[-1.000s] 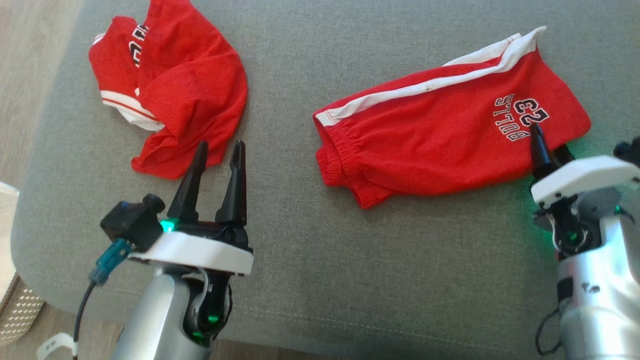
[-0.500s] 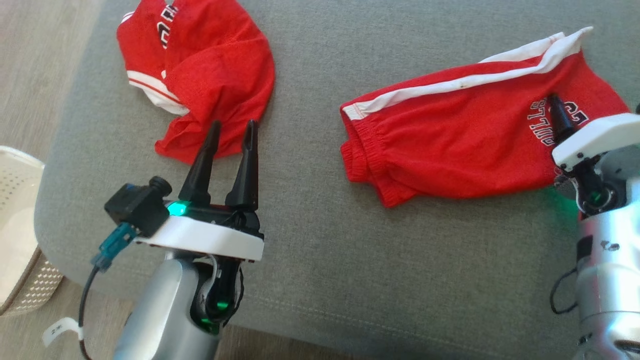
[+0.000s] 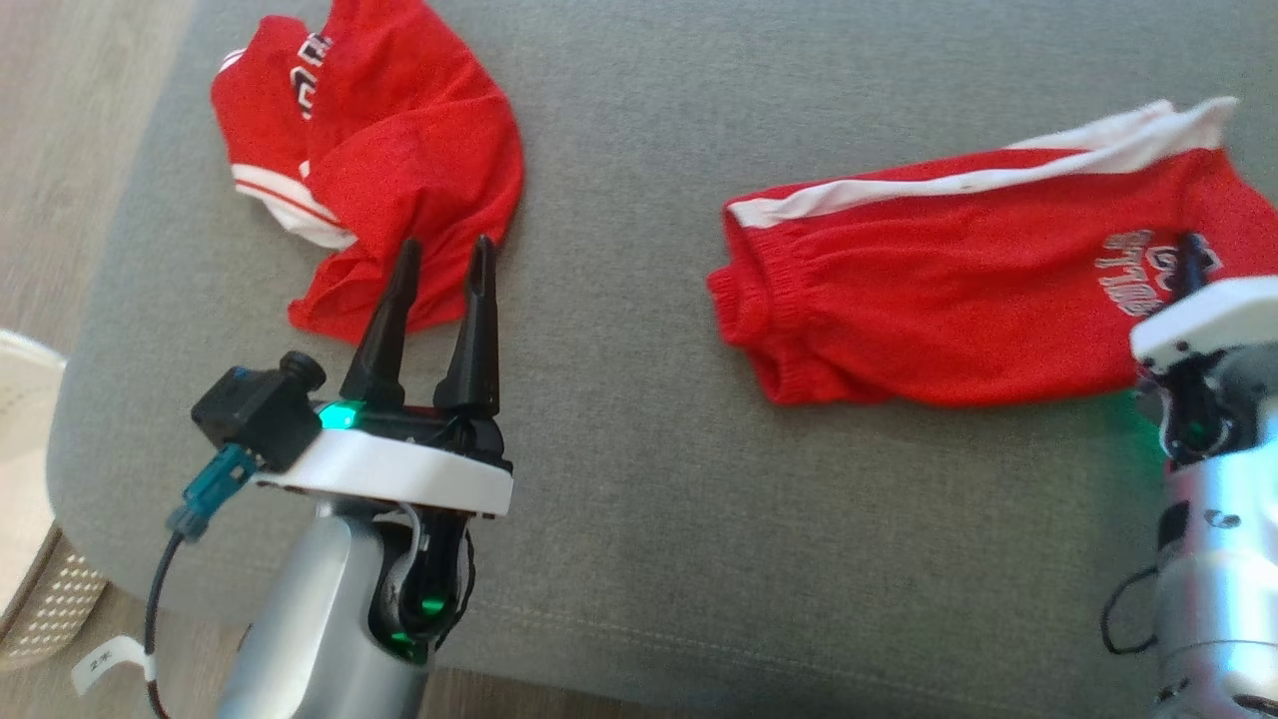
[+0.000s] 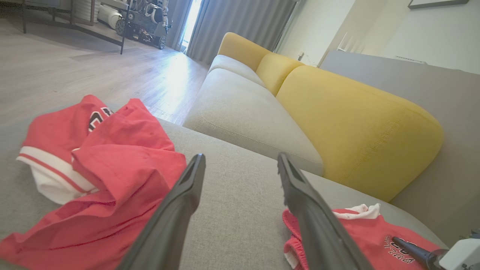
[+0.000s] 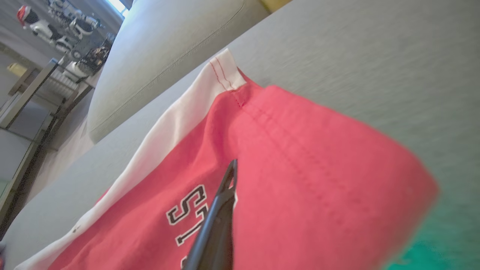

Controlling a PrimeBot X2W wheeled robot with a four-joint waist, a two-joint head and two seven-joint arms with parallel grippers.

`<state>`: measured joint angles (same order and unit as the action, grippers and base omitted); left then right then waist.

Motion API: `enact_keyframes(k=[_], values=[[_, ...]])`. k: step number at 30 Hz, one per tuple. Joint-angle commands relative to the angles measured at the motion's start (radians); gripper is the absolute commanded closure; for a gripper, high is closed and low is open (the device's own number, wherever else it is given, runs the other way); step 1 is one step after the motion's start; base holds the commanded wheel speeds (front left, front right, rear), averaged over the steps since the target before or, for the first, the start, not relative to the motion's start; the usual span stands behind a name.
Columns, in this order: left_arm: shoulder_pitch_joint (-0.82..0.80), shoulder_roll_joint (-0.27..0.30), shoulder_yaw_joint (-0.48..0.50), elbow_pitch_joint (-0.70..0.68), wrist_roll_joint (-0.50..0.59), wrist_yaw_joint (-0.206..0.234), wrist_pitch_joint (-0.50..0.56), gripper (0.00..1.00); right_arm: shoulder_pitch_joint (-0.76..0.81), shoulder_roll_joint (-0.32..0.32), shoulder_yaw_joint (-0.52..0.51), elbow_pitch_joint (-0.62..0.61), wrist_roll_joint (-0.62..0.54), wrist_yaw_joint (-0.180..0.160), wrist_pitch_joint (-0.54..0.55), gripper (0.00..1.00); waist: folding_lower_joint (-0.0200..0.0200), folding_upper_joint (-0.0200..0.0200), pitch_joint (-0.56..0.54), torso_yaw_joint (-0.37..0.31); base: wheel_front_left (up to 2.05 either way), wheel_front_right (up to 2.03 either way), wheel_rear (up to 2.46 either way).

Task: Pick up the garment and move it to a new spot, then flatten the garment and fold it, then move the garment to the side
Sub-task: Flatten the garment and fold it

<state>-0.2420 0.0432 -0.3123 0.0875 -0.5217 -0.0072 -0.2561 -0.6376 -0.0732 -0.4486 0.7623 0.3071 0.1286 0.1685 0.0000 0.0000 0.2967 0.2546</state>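
The garment, a pair of red shorts [image 3: 929, 310] with a white side stripe and a black-and-white print, lies on the grey cushion [image 3: 639, 519] at the right. My right gripper [image 3: 1190, 255] is shut on its printed leg end. In the right wrist view the shorts [image 5: 300, 168] bunch up over the right gripper [image 5: 233, 165], hiding one finger. My left gripper [image 3: 444, 260] is open, its tips just over the hem of a crumpled red jersey [image 3: 399, 170] at the left. In the left wrist view the left gripper [image 4: 240, 157] holds nothing, with the jersey [image 4: 112, 176] to its left and the shorts [image 4: 360, 232] at lower right.
The cushion's front edge runs along the bottom of the head view. A white perforated basket [image 3: 30, 519] stands on the wooden floor at the lower left. Behind the cushion are a pale sofa seat [image 4: 240, 105] and a yellow backrest [image 4: 356, 123].
My right gripper has closed on the shorts' leg end and pulled the shorts to the right, away from the jersey. The head camera has shifted. The left gripper stays open.
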Motion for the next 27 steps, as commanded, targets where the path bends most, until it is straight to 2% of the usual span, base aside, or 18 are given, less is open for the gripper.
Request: enact_keyframes(k=[1, 11, 15, 20, 27], values=[[-0.016, 0.007, 0.034, -0.029, 0.011, 0.001, -0.006, 0.00, -0.006, -0.002, -0.014, -0.029, -0.021, 0.002, -0.041, 1.00, 0.0000, 0.0000, -0.011, -0.019, 0.00, 0.00, 0.00], [0.007, 0.007, 0.046, -0.014, 0.036, -0.010, -0.006, 0.00, 0.055, 0.008, -0.277, -0.084, -0.231, 0.002, -0.150, 1.00, 0.0000, 0.0000, -0.068, -0.082, 0.00, 0.00, 0.00], [0.015, 0.007, 0.053, -0.017, 0.036, -0.009, -0.006, 0.00, 0.076, 0.020, -0.312, -0.095, -0.260, 0.002, -0.153, 1.00, 0.0000, 0.0000, -0.076, -0.102, 0.00, 0.00, 0.00], [0.020, 0.007, 0.043, -0.008, 0.043, -0.018, -0.006, 0.00, 0.074, 0.022, -0.244, -0.073, -0.236, 0.002, -0.197, 1.00, 0.0000, 0.0000, -0.077, -0.113, 0.00, 0.00, 0.00], [0.020, 0.007, 0.039, 0.007, 0.044, -0.020, -0.006, 0.00, 0.074, 0.023, 0.036, -0.073, -0.138, 0.002, -0.326, 1.00, 0.0000, 0.0000, -0.093, -0.116, 0.00, 0.00, 0.00]])
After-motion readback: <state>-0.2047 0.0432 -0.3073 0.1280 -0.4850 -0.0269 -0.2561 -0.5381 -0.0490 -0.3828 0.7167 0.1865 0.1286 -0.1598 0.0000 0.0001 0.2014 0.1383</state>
